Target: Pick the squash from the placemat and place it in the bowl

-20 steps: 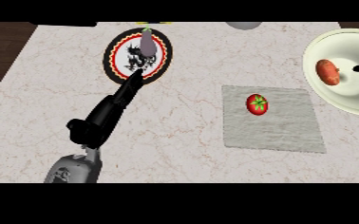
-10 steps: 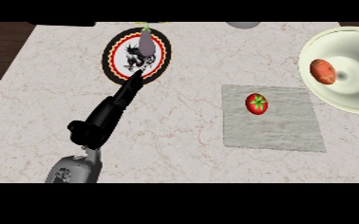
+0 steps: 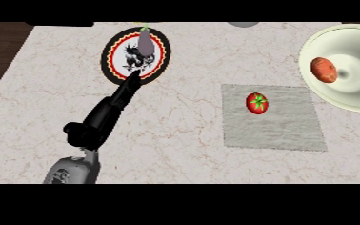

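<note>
Head view: counter top seen from steeply above; entries run left to right.
Left hand (image 3: 112, 104): comes in from the lower left, fingers stretched straight toward the mat and holding nothing. The fingertips lie over the mat's near rim, short of the eggplant. Judged idle, not reaching for the squash.
Round placemat (image 3: 116, 52): black with a red and yellow border, at upper left on the counter (image 3: 175, 138).
Eggplant (image 3: 145, 42): grey, elongated, with a green tip. It sits on the far part of the round placemat and no finger touches it; the squash is in the bowl.
Rectangular grey mat (image 3: 281, 128): right of centre, carrying a tomato (image 3: 257, 103).
Bowl (image 3: 313, 86): pale, at the right edge, with the squash inside it. The squash is a reddish round item (image 3: 323, 69), with room beside it.
Right hand: not seen in this view.
Change from one second ago: the hand has shifted only slightly left, staying at the mat's near rim. Squash, tomato and bowl have stayed put.
</note>
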